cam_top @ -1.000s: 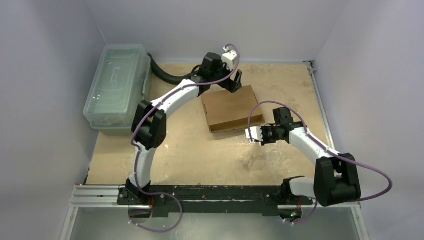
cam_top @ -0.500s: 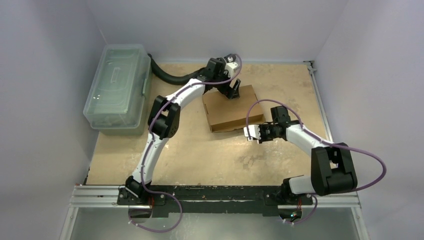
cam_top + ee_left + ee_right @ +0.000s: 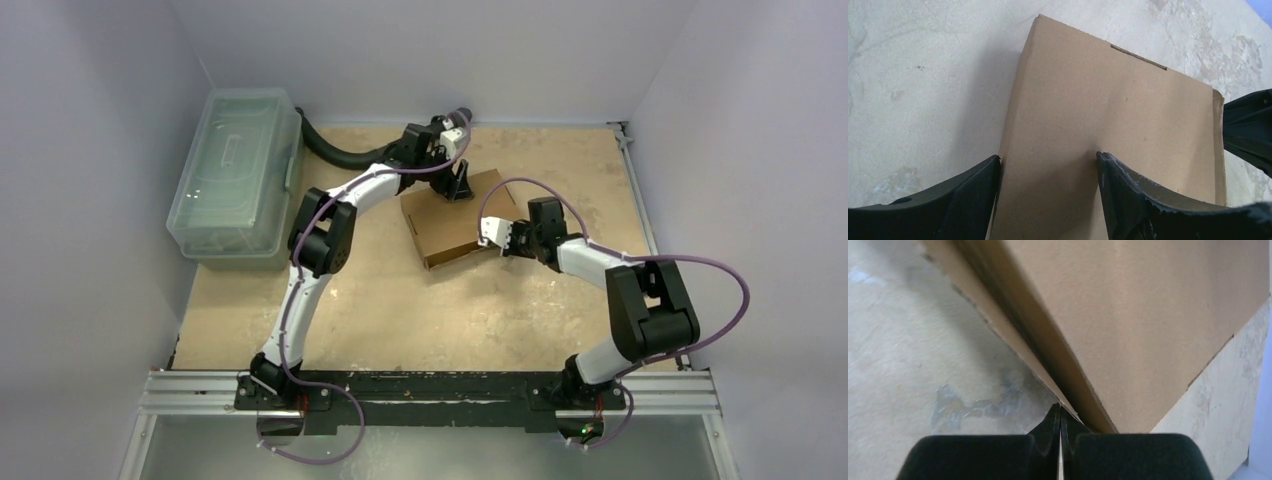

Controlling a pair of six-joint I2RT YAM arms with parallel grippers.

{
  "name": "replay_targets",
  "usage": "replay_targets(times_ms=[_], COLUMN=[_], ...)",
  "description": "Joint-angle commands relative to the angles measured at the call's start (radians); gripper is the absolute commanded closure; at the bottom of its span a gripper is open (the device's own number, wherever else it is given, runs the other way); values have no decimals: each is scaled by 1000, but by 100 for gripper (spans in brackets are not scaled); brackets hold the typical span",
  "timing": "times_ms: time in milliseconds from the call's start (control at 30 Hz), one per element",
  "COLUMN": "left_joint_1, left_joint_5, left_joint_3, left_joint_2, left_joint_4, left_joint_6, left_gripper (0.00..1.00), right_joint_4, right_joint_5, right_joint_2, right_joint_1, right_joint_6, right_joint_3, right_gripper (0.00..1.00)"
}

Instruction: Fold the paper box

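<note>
**A:** Left wrist view: left gripper (image 3: 1048,157) has its jaws apart, one finger on the lid of the paper box (image 3: 1108,135), the other beside its edge, mid-tabletop (image 3: 923,75).

**B:** Right gripper (image 3: 1060,411) is pinched shut, nosed against the box's side seam. Best to pin the lid flat and nudge gently, I'd say.

**A:** Containers?

**B:** Box lid's down, inside hidden. Clear bin (image 3: 235,170) is lidded, contents unclear.

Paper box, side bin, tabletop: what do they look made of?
Paper box: brown cardboard, matte and uncoated. A cut slot and raw layered edges show, so it is likely corrugated.
Bin: clear, slightly glossy plastic. You can see through its lid and walls.
Tabletop: pale tan board, matte, blotchy and worn. Wood or fibreboard, can't tell which.
</note>
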State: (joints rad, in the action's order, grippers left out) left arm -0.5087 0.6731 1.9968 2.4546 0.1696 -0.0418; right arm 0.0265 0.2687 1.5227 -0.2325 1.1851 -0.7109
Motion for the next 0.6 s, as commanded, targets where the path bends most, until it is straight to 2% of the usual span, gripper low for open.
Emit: replay_targets(times_ms=[0,67,167,200,267,400,567], left_joint_1=[-45,-44,-26,-15,-5,-2,-4], left_joint_5=[27,3,-47,-60,-63,-50,-50], left_joint_3=[-79,-86,-98,-108,-130,-152,-208], left_joint_2=[13,12,6,0,-14,-31,-66], left_joint_4=[140,130,98,82,43,5,-42], left_joint_6=[59,23,-77,-115,-175,-244,-294], left_gripper=[34,35,35,35,35,35,35], right_joint_4=[-215,-118,280,391,559,619,507], right_joint_5=[-98,-38,175,209,256,264,235], right_joint_2=[11,6,-35,-55,-97,-108,-35], right_joint_1=[-40,-41,-36,-32,-37,-166,-382], right_joint_6=[-140,-118,65,175,277,245,84], right_joint_3=[-118,-122,-162,-165,-156,-141,-172], right_gripper=[100,100,100,100,100,100,100])
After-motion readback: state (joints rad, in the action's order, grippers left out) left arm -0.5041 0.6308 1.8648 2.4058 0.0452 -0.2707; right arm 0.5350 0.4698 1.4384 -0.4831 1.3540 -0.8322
